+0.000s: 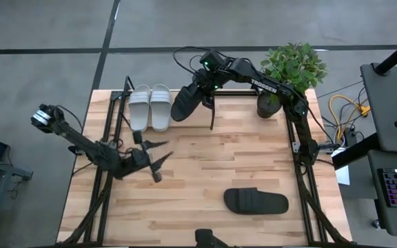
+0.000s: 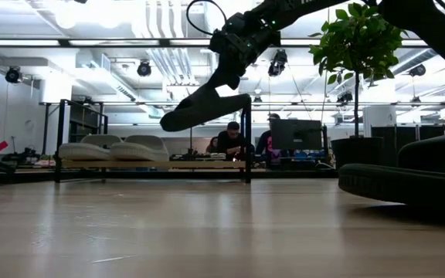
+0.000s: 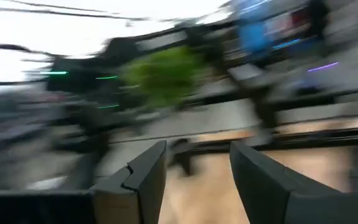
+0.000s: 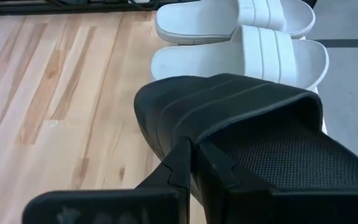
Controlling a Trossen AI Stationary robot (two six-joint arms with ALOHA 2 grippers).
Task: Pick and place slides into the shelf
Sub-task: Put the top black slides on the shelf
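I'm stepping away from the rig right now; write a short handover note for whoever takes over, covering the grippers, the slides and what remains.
Right gripper: shut on a black slide, held tilted in the air at the shelf, beside the white pair.
Left gripper: open, empty, high over the table's left side.
White slides: both side by side on the shelf.
Second black slide: lying on the table, near its front right.
Done: white pair shelved.
Left: set down the held black slide next to the white pair, then fetch and shelve the other one.
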